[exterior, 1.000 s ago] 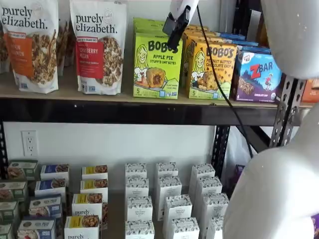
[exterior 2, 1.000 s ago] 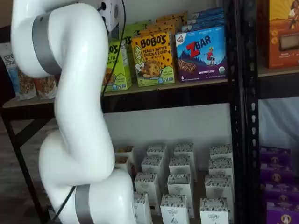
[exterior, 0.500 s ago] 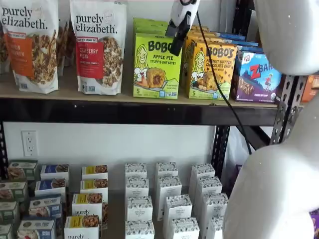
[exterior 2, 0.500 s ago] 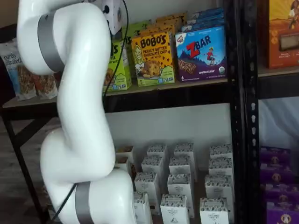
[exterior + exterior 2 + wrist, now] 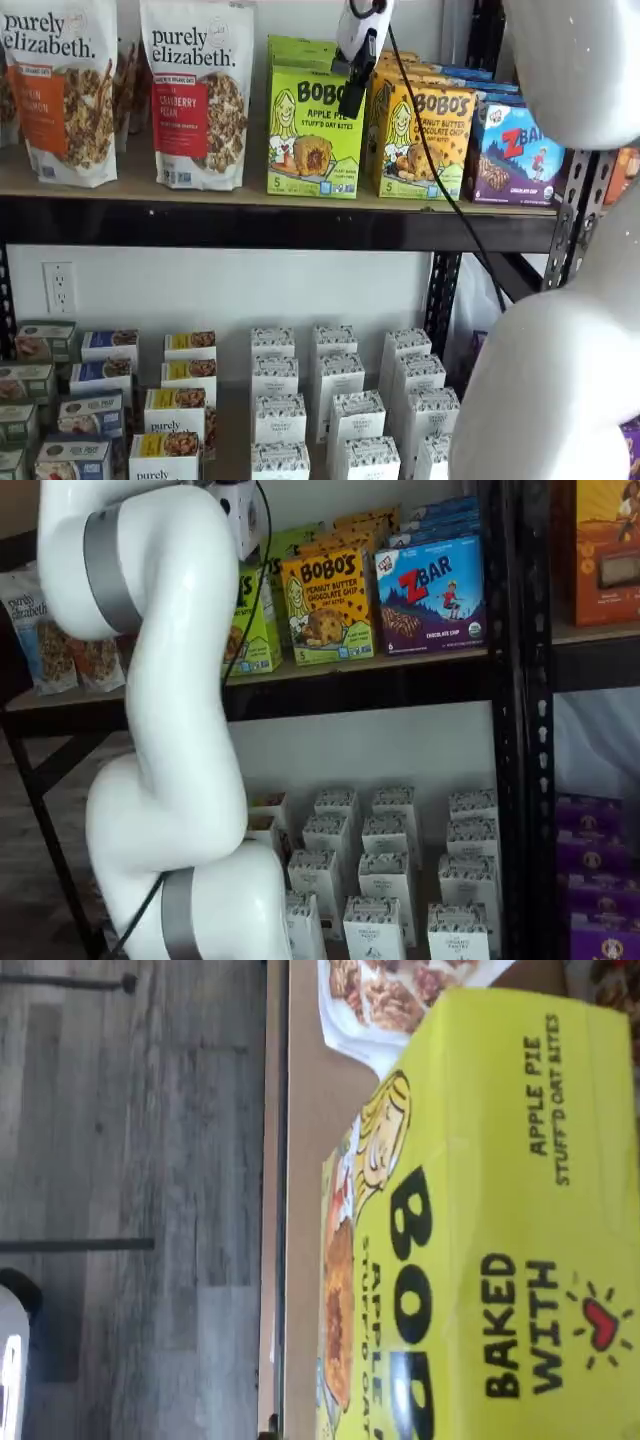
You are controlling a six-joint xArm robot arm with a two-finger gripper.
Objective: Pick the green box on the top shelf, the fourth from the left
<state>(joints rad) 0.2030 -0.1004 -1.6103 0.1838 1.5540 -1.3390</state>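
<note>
I hang my gripper (image 5: 352, 98) in front of the upper right corner of the green box (image 5: 315, 130), which stands upright at the front edge of the top shelf (image 5: 250, 222) between a cranberry pecan granola bag (image 5: 197, 92) and the yellow-orange Bobo's carton (image 5: 424, 140). I am placed high, I judge, because the tight neighbours leave only its top free to grasp. My fingers show side-on as one dark shape, so I cannot tell whether they are parted.

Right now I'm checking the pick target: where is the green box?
In both shelf views the green box stands on the top shelf, between a Purely Elizabeth bag and the yellow-orange Bobo's carton.
</note>
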